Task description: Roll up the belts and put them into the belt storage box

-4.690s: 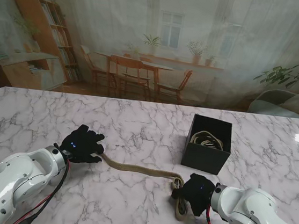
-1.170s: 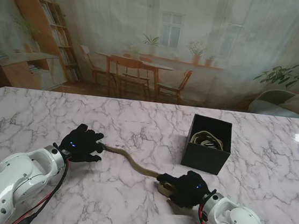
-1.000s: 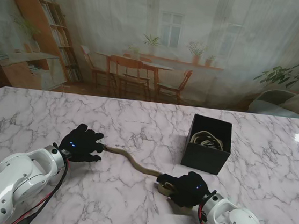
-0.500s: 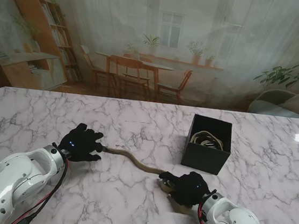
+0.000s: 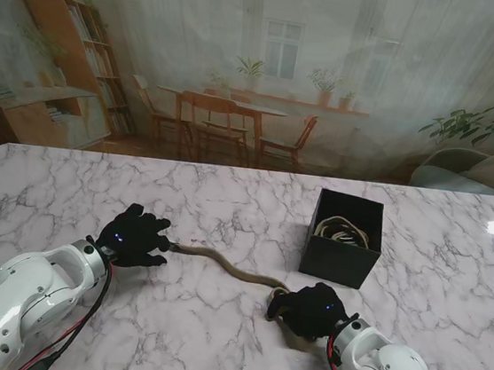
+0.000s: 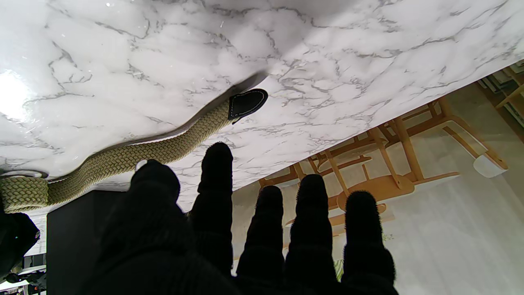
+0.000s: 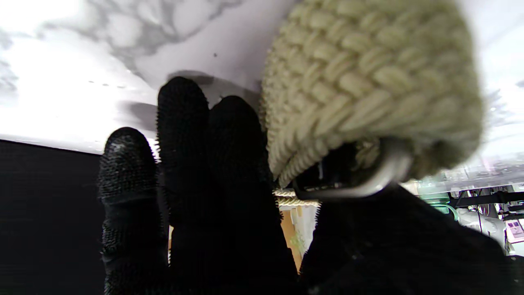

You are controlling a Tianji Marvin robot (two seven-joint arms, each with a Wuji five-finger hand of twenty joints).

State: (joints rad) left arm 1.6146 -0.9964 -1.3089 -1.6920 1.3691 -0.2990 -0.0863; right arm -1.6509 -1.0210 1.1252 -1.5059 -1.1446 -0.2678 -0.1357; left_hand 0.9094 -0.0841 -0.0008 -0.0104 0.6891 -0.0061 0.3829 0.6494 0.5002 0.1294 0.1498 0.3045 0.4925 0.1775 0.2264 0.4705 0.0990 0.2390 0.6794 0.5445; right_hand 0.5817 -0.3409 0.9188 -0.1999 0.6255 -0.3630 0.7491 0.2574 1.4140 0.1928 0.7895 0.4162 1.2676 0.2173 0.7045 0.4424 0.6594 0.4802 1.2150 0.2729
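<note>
The right robot hand [image 5: 309,309] was clamped on the part-rolled belt [image 5: 220,261], its tail lying on the bench [image 5: 244,211] beside the open left robot hand [image 5: 134,236], while the belt storage box [image 5: 342,238] already held one coil.

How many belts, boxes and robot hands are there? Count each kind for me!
Woven beige belts: 2, one stretched on the table, one coiled in the box
Black square storage boxes: 1
Black-gloved robot hands: 2, the left hand and the right hand
Total: 5
</note>
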